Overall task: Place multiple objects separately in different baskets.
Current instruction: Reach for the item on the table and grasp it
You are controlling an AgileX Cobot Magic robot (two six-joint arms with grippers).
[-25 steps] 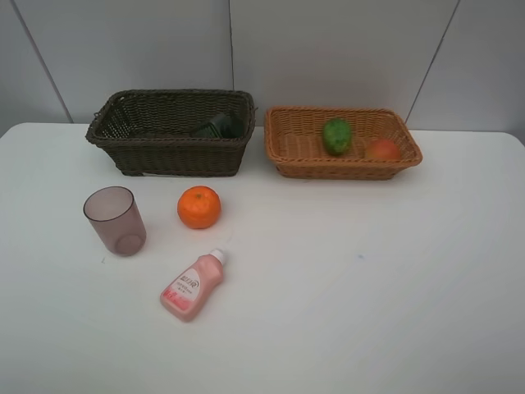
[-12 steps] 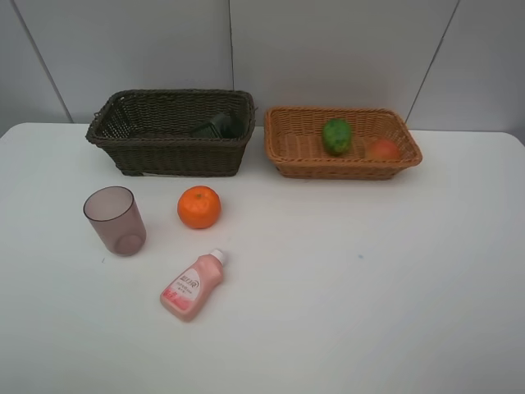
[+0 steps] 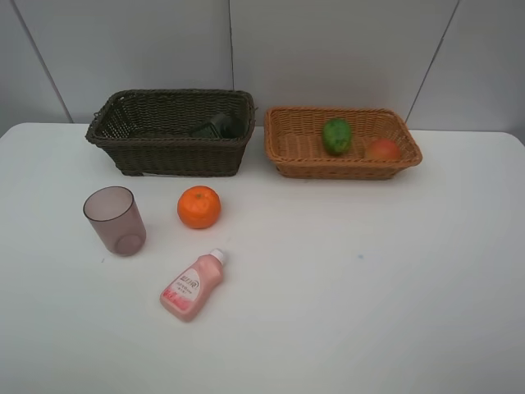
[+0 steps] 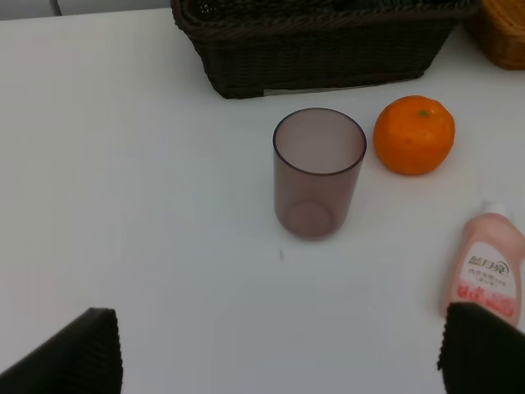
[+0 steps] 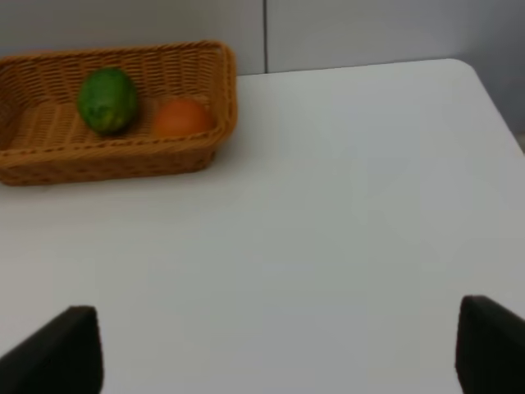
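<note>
A white table (image 3: 369, 287) stands against a pale grey panelled wall (image 3: 328, 49).

Bright even light; soft faint shadows; wrist views slightly blurred.

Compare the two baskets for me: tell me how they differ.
The dark brown basket is deeper; the tan basket is shallower. The dark brown basket holds a dark bottle, the tan basket a green fruit and a red-orange fruit. Both are rectangular and woven.
</note>
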